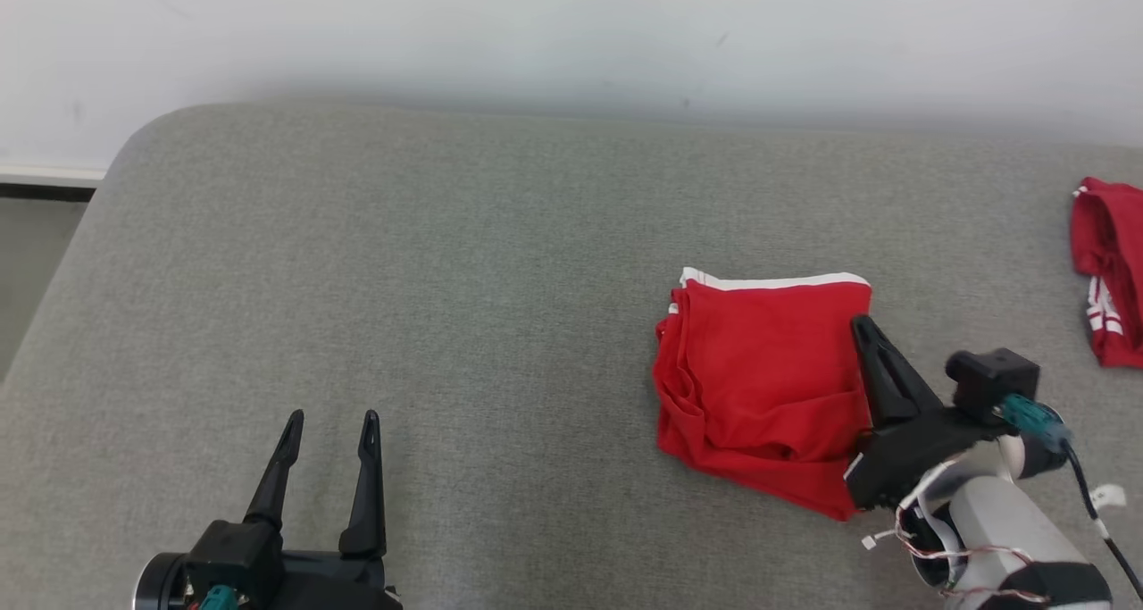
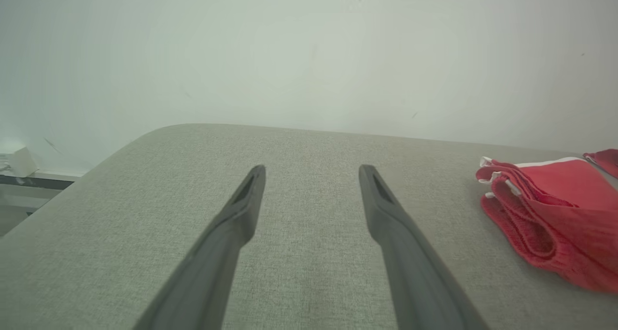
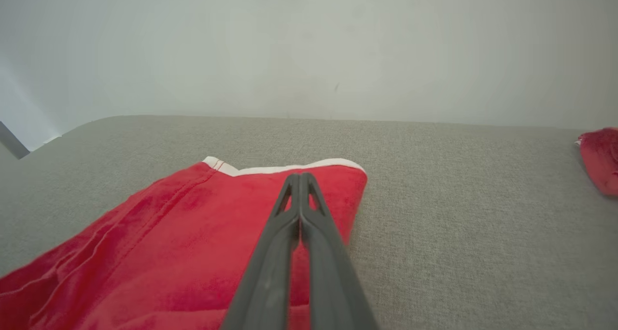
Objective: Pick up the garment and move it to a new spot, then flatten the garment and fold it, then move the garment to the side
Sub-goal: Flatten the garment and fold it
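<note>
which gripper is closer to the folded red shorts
Right. The right gripper is over the right edge of the folded red shorts, jaws shut; the left gripper sits well off to their left, above the grey cushion.

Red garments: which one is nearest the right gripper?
The folded garment, lying directly under the right gripper; the other garment lies apart at the far right.
</note>
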You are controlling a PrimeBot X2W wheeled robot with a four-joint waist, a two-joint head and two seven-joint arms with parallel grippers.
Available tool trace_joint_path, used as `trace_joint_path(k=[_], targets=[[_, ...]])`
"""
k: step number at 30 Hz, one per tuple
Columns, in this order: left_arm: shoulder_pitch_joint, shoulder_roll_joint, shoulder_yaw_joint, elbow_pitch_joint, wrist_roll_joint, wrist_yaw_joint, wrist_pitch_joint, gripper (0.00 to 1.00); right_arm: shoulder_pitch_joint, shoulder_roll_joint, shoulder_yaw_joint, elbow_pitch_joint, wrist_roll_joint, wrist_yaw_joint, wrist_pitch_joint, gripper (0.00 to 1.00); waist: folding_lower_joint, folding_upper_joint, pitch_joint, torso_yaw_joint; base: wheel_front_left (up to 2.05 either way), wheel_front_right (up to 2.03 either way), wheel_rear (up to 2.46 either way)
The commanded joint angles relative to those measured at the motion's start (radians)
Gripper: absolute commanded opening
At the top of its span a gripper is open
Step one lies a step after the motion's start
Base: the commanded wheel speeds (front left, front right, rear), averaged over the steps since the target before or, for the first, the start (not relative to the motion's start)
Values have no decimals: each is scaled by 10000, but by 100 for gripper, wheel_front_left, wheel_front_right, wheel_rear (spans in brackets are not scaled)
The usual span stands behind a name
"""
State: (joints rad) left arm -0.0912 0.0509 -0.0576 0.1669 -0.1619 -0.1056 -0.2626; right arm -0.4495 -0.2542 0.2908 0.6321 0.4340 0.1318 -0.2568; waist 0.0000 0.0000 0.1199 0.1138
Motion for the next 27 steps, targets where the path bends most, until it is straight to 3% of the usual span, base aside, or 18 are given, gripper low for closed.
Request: trace_joint_path(k=[1,7,10,20,27], targets=[[-141,-9,-16,18,55,-19,-26,100,-255,47,90,288,-174,-32,-54,0,0,0,109,170,0,0,0],[-348,-11,-227,88,-53,-38,-26,100,-992,357,277,2146,-680,-32,-78,0,0,0,293,709,0,0,0],[-433,-9,-297,91,-128,-1,-26,100,-1224,644,261,2515,-804,-32,-89,0,0,0,380,940,0,0,0],[-389,-9,-393,84,-214,115,-26,100,-574,1785,886,1909,-1154,-32,-87,0,0,0,422,1204,0,0,0],[-346,-11,-383,75,-187,167,-26,100,-325,1994,1265,1313,-891,-32,-90,0,0,0,346,1050,0,0,0]])
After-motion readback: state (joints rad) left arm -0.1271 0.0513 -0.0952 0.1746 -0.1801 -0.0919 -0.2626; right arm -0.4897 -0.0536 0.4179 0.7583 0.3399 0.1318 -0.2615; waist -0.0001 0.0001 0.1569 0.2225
